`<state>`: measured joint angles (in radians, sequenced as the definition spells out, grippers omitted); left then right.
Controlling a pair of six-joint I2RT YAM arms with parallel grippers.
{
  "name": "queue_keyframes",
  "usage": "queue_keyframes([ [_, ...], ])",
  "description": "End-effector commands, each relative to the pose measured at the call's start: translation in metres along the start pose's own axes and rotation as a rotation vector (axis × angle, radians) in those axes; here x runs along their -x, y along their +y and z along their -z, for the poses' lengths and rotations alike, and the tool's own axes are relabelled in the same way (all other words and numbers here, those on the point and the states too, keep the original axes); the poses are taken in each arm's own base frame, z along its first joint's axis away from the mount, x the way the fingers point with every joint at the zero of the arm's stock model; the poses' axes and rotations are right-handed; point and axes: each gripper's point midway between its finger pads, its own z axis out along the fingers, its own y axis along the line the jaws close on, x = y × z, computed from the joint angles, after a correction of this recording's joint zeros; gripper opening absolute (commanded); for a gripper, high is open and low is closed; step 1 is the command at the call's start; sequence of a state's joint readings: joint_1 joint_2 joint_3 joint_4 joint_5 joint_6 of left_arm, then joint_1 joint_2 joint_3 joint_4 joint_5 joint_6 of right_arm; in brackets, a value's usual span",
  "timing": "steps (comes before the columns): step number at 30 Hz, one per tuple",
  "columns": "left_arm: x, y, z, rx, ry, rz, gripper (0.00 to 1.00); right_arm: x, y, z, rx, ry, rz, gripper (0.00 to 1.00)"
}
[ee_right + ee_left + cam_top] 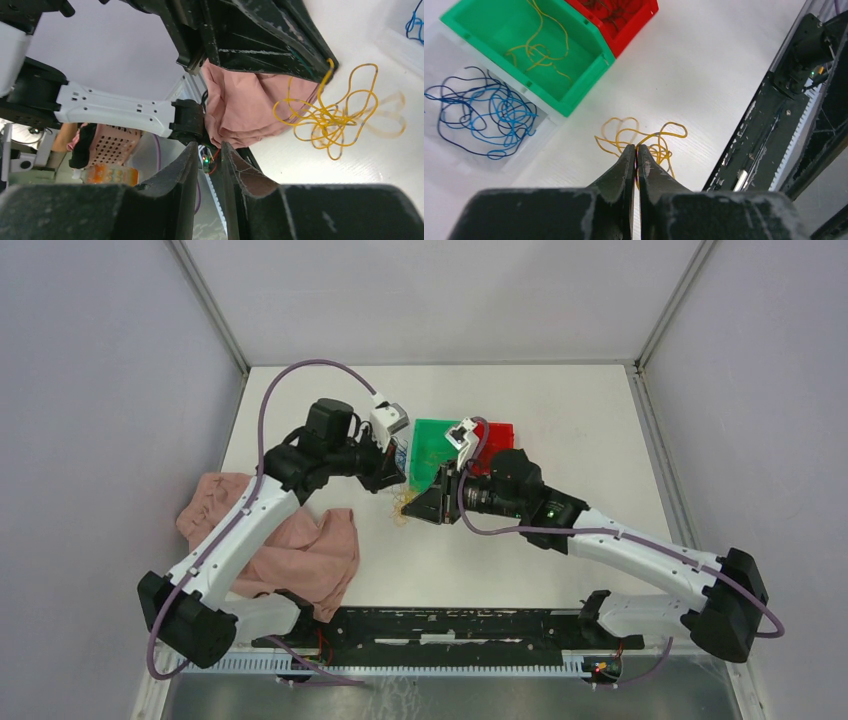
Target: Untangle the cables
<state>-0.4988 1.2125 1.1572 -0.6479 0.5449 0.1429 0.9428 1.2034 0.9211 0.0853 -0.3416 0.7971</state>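
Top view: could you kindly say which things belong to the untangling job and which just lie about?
Job: loose tangle of thin yellow wires; green plastic bin; red plastic bin; clear bin of blue wires.
Lying about: crumpled pink cloth.

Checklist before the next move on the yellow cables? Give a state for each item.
1. Left gripper shut on the yellow cables: ok, a strand runs into its tip in the right wrist view.
2. Right gripper empty, jaws apart: ok.
3. Tangle holds only yellow strands: ok.
4. Green bin, with yellow strands inside, unobstructed: ok.
5. Yellow cables separated: not ok, the loops cross in one clump.
6. Clump lifted off the table: ok.
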Motion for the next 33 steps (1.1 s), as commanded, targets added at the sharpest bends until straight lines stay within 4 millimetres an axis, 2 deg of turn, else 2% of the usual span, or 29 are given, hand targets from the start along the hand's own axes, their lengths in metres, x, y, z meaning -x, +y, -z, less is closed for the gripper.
queue_keyframes([
  [1,0.038,-0.001,0.033,0.074,-0.097,-0.102,0.10,0.031,0.022,0.017,0.094,-0.119,-0.006,0.30],
  [3,0.046,-0.015,0.042,0.022,-0.132,-0.157,0.09,0.038,0.017,0.024,0.077,-0.149,-0.011,0.32],
  [5,0.049,-0.025,0.049,-0.014,-0.157,-0.211,0.08,0.043,0.011,0.031,0.056,-0.176,-0.013,0.38],
  [8,0.049,-0.030,0.054,-0.025,-0.167,-0.264,0.07,0.050,0.002,0.040,0.005,-0.207,0.000,0.43],
  [10,0.048,-0.033,0.059,-0.030,-0.175,-0.307,0.06,0.049,-0.009,0.046,-0.062,-0.211,0.010,0.51],
  [13,0.051,-0.032,0.063,-0.009,-0.195,-0.333,0.04,0.051,-0.017,0.048,-0.114,-0.213,0.039,0.57],
  [16,0.054,-0.031,0.063,0.005,-0.208,-0.293,0.03,0.049,-0.014,0.043,-0.094,-0.202,0.074,0.67],
  [19,0.050,-0.022,0.058,0.050,-0.193,-0.188,0.03,0.044,-0.007,0.037,-0.083,-0.186,0.120,0.72],
  [22,0.040,-0.020,0.052,0.058,-0.168,-0.113,0.03,0.042,-0.011,0.033,-0.130,-0.189,0.153,0.73],
  [24,0.035,-0.022,0.050,0.044,-0.167,-0.088,0.03,0.044,-0.020,0.030,-0.183,-0.202,0.164,0.74],
  [33,0.037,-0.034,0.049,-0.009,-0.183,-0.001,0.03,0.059,-0.037,0.005,-0.282,-0.280,0.155,0.73],
])
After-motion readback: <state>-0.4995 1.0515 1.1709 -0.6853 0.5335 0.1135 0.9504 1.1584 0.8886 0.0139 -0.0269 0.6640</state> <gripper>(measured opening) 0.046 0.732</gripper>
